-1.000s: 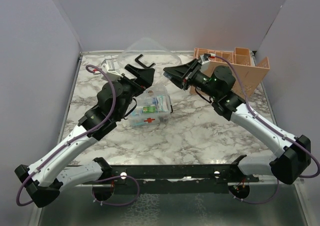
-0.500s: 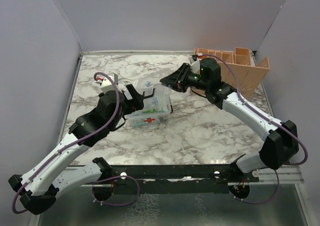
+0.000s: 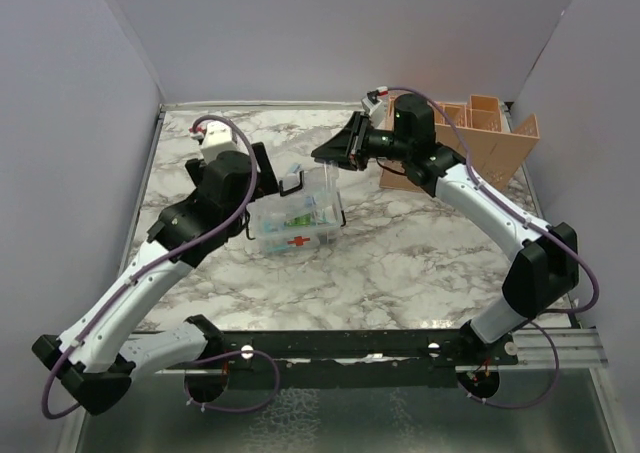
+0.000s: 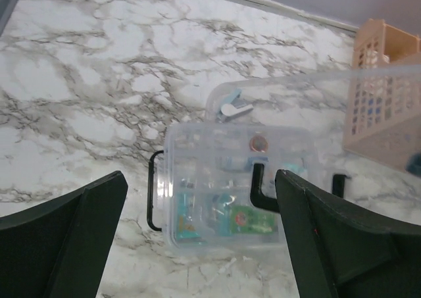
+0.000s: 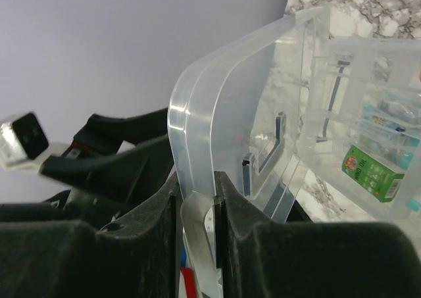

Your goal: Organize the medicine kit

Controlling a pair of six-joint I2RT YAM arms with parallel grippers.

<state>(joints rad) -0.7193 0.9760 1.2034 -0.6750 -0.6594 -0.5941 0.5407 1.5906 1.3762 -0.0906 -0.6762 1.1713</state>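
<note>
L gripper [image 4: 200,176] hovers, jaws spread and empty, over the medicine kit [image 3: 300,218] mid-tabletop [image 3: 400,263]. R gripper [image 5: 196,199] jaws clamp its clear lid [image 5: 223,114]. Prob. closing: you'd lower it square, w/o shoving the box.

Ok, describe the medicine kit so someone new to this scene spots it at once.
On the marble table, look left of the peach slotted organizer, near the middle. The medicine kit is the clear box there, alone in bearing a red cross and black handle.
</note>
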